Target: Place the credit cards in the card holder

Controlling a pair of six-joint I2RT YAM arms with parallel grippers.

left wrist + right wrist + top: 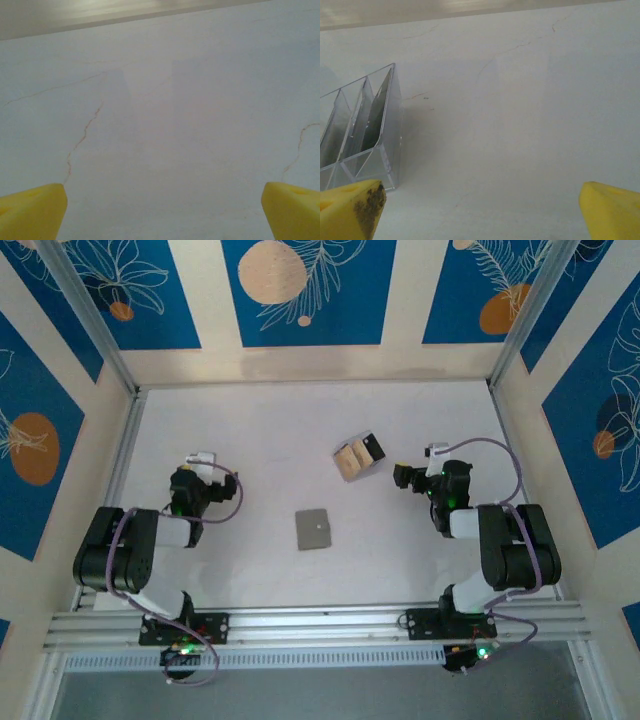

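I log jaws of 2 arms spread wide, nothing held; left jaws over bare white table [165,125]. Small flat grey squarish card holder [314,529] lies closed mid-table, snap dot up, edges slightly askew. It is near-square, so long axis not readable. Thin tan and black credit cards [358,456] lean inside clear plastic case [365,130] beyond holder, row running diagonally toward right arm. Judged light, stiff, slick: I would pinch exposed top edge.
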